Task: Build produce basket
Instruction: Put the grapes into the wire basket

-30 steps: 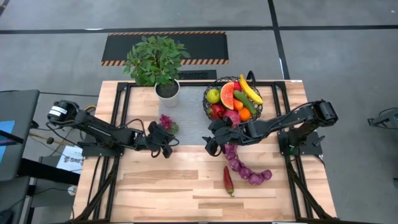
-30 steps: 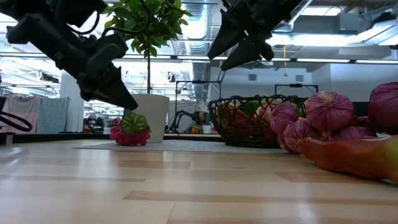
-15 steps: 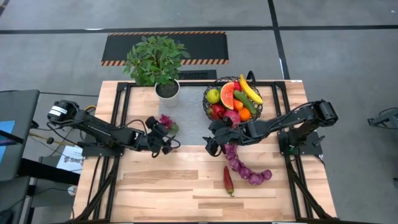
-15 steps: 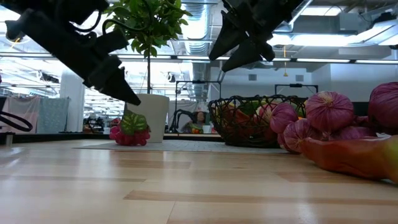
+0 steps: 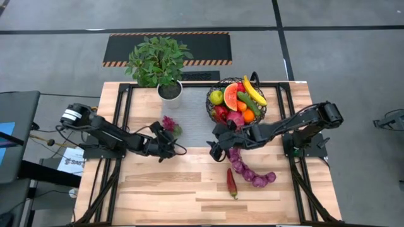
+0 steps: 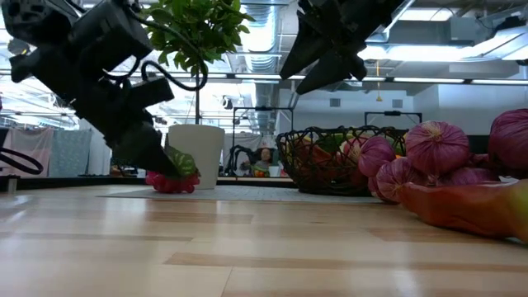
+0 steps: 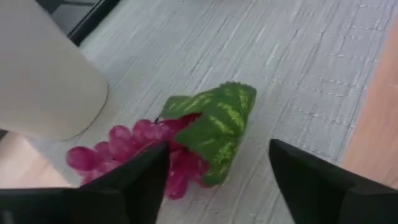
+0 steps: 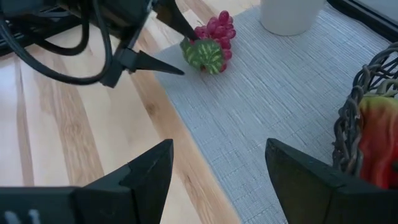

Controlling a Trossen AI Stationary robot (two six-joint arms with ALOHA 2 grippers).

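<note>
Basket (image 5: 236, 101): set at the far edge of the tabletop (image 5: 189, 183), right of the potted plant (image 5: 159, 66); already loaded with a banana (image 5: 254, 90), a watermelon slice (image 5: 231, 94), a yellow-green apple (image 5: 216, 96) and other small pieces.
Produce left out: a bunch of pink grapes with green leaves on the grey mat (image 8: 273, 93), left of the basket and just in front of the plant pot; a string of purple onions (image 5: 249, 170) and a red chilli (image 5: 231, 183) on the wood, nearer than the basket.
Progress: judged more than half done; three pieces are still to be carried in.
Left end effector (image 5: 169, 136): fingers spread, nothing held, brought just beside the grapes and their leaves.
Right end effector (image 5: 216, 140): fingers parted, nothing gripped, held just left of and nearer than the basket.
</note>
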